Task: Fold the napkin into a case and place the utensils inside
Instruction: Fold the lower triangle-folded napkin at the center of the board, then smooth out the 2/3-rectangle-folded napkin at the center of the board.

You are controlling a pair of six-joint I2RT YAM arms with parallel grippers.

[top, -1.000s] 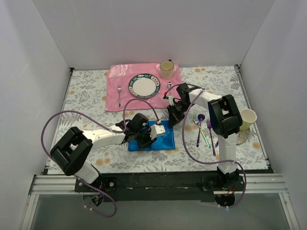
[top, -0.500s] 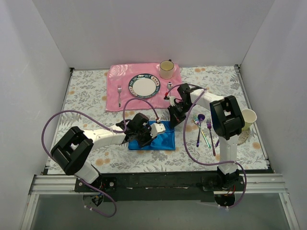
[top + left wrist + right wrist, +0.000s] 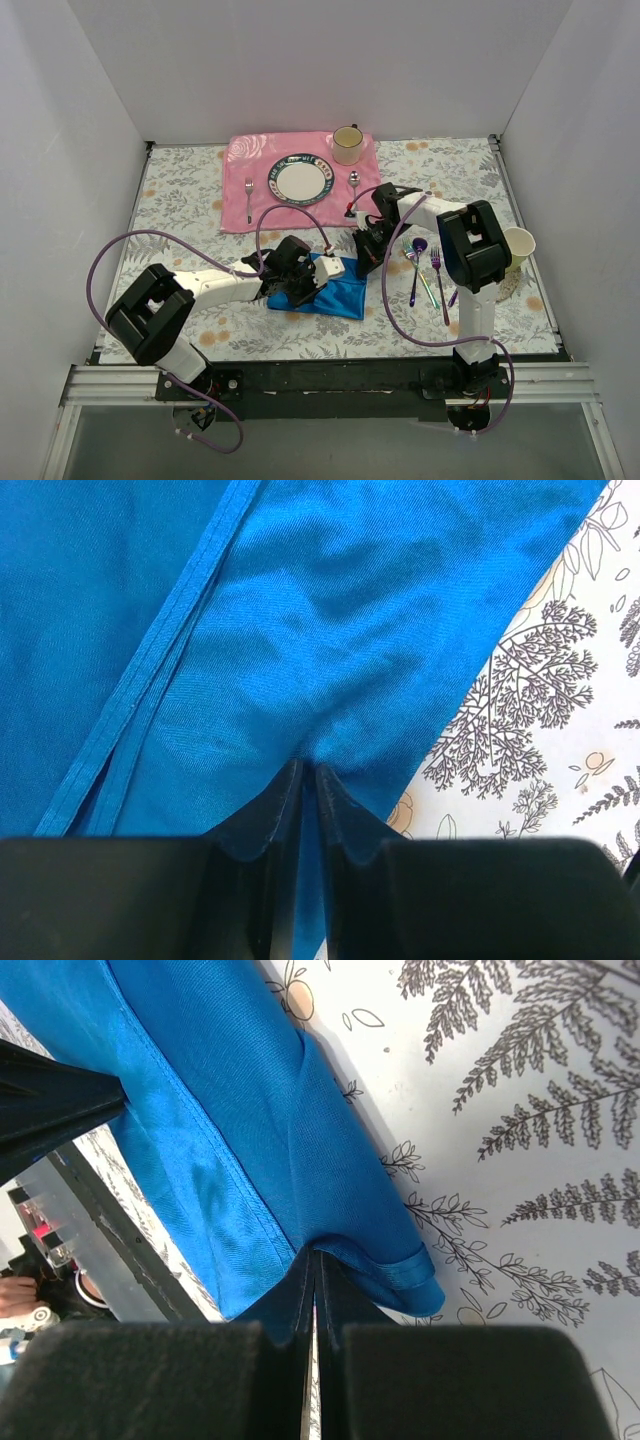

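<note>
Napkin lies rumpled on the floral worktop, front centre, between the 2 arms, not yet a neat case. Left gripper is down on its left part. In the left wrist view its jaws are pinched tight on a raised fold of the blue cloth, with a hemmed edge running diagonally past on the left. Right gripper sits at the napkin's far right corner. In the right wrist view its jaws are closed on the hemmed edge of the cloth, with that corner lifted off the worktop. Utensils lie loose on the worktop right of the napkin, apart from it, beside the right arm. Pink placemat at the back carries a plate and a cup.
</note>
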